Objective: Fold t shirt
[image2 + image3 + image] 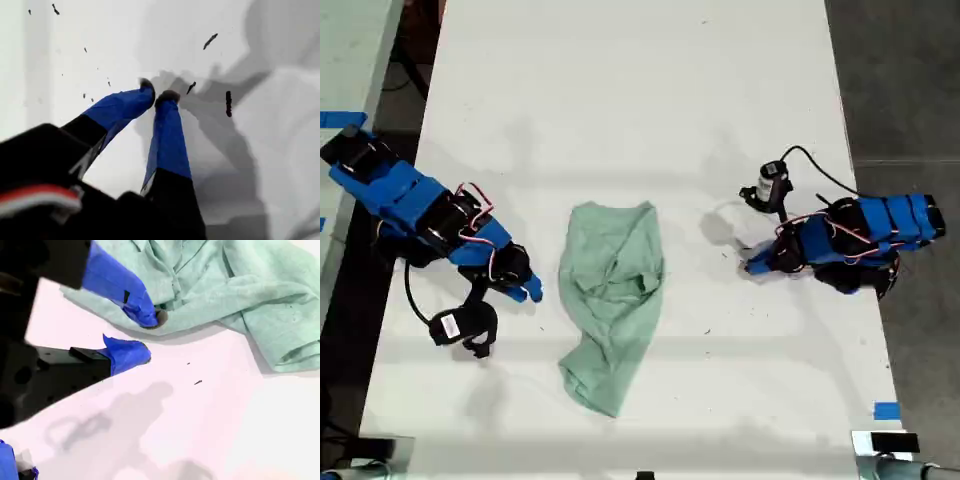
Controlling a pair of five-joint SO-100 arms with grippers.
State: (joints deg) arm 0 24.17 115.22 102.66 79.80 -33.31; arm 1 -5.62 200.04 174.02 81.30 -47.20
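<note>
The t shirt [612, 290] lies crumpled in a long bunch at the middle of the white table [620, 100], pale mint green. My second gripper [530, 291] hovers at the shirt's edge on the exterior view's left. In the second wrist view my second gripper [150, 335] is open, one blue fingertip [150, 315] over the t shirt [240, 285] hem and the other on bare table. My first gripper [750, 266] sits on the exterior view's right, a gap away from the shirt. The first wrist view shows my first gripper [157, 92] shut over bare table, holding nothing.
Both blue arms reach over the table, each with a black wrist camera [460, 326] [773, 185] and cable. A blue tape mark [886, 410] sits near the table's front corner on the exterior view's right. Dark floor borders both long sides.
</note>
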